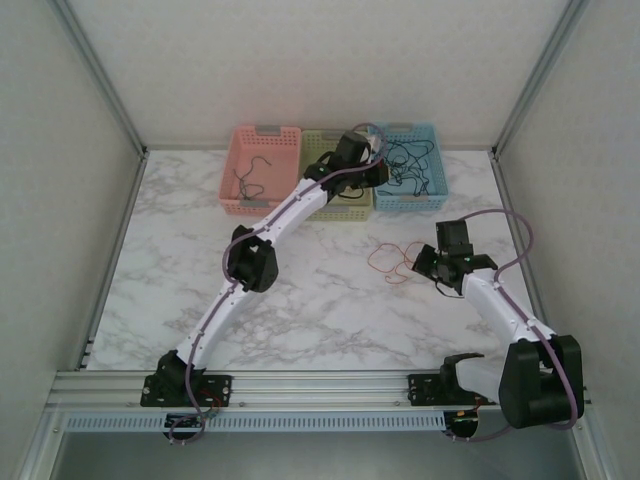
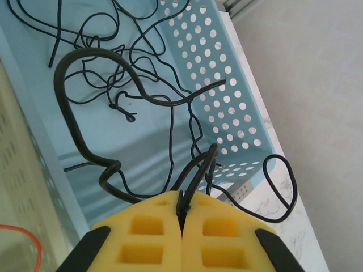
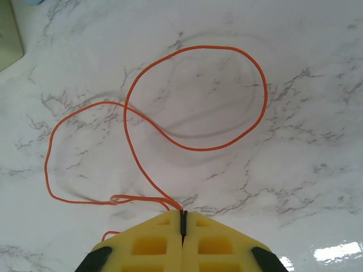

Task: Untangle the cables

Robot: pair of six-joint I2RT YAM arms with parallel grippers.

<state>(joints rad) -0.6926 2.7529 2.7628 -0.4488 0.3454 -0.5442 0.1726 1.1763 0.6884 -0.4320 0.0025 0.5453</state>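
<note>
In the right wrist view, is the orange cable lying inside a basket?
No, the orange cable lies in loops on the bare marble table, one end running in between the shut jaws of the right gripper.

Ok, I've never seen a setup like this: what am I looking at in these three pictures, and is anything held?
Two robot arms are bolted at the near edge of a marble table. The wide picture looks down from above; the other two come from a camera on each wrist, that arm's yellow pads at the bottom. A pink basket, a green basket and a blue basket stand at the far edge. The left claw is shut on thin black cable from the blue basket. The right claw is shut on an orange cable looped on the table.
</note>
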